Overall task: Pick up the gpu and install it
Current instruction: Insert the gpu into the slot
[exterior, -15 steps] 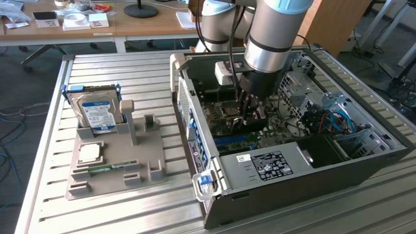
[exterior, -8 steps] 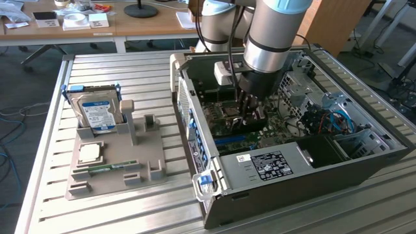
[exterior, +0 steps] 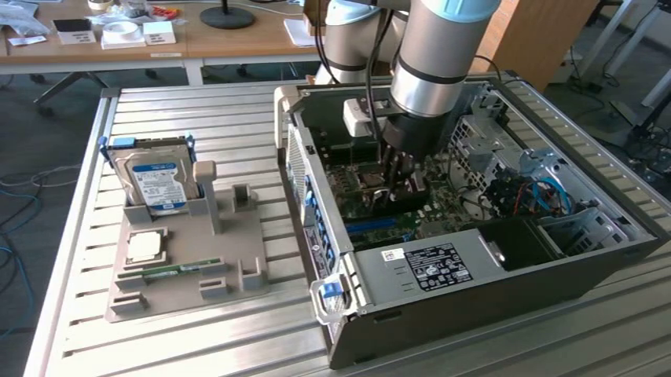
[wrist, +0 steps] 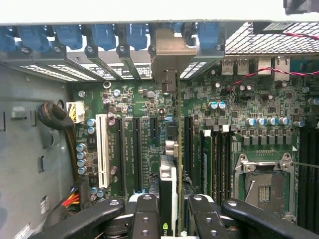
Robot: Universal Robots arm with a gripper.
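The gpu (wrist: 177, 124) is seen edge-on, standing upright over the green motherboard (wrist: 134, 104) inside the open computer case (exterior: 461, 263). Its pale metal end bracket (wrist: 172, 52) sits at the case's rear slot openings, among the blue latches. My gripper (wrist: 174, 205) is shut on the card's upper edge, with one black finger (wrist: 146, 211) on each side. In the exterior view the gripper (exterior: 404, 179) reaches down into the middle of the case, with the dark gpu (exterior: 407, 201) below it, low over the board.
Next to the card are black expansion slots and a white slot (wrist: 102, 149); the CPU socket (wrist: 261, 186) lies on its other side. On the slatted table, a grey holder (exterior: 184, 263) carries a blue-labelled hard drive (exterior: 155, 184), a CPU chip (exterior: 144, 247) and a RAM stick (exterior: 178, 271).
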